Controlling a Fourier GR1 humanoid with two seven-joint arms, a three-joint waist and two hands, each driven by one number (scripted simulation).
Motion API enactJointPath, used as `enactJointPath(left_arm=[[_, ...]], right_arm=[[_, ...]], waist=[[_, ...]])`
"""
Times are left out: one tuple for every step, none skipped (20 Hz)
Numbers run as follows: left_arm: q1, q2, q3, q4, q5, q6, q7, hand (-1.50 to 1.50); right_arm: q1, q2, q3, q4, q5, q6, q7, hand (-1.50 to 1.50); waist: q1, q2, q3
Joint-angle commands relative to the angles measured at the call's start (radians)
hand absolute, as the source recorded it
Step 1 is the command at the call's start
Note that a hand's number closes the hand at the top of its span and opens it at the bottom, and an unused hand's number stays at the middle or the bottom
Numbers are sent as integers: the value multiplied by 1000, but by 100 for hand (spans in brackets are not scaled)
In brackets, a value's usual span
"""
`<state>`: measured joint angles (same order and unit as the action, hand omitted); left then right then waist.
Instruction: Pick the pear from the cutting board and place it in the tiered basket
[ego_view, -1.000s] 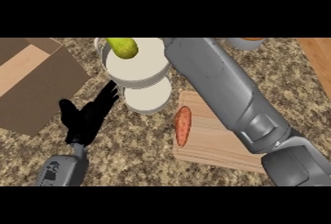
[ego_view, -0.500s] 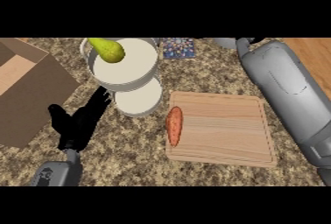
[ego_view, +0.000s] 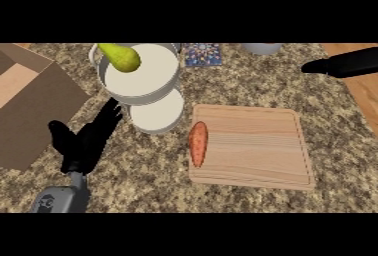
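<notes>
**Pear in the upper tier of the basket**

On the speckled counter (ego_view: 244, 85), seen from the head, the wooden cutting board (ego_view: 255, 150) serves as landmark. Up and left of it stands the tiered basket (ego_view: 151, 107), and the pear (ego_view: 122, 57) lies in its upper bowl. An orange sweet potato (ego_view: 198, 143) rests along the board's left edge. Left of the board, the left hand (ego_view: 85, 142) rests with fingers straight and spread. Above the board's right corner, the right hand (ego_view: 341, 65) shows dark; its fingers cannot be made out. A cardboard box (ego_view: 33, 107) sits far left.
</notes>
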<state>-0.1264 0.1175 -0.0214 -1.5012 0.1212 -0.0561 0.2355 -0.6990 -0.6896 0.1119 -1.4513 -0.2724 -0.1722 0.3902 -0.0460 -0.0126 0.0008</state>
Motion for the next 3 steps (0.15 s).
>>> enactJointPath(left_arm=[[-30,-40,-34,7,-35,40,21,0],[-3,-54,-58,-17,-51,45,14,0],[19,10,-5,-65,5,-9,32,0]], right_arm=[[165,-141,-152,-144,-113,117,-7,-150],[223,-144,-179,-149,-106,126,-45,-150],[253,-193,-261,-88,-173,204,-104,-150]], waist=[[8,5,0],[19,7,0],[16,5,1]])
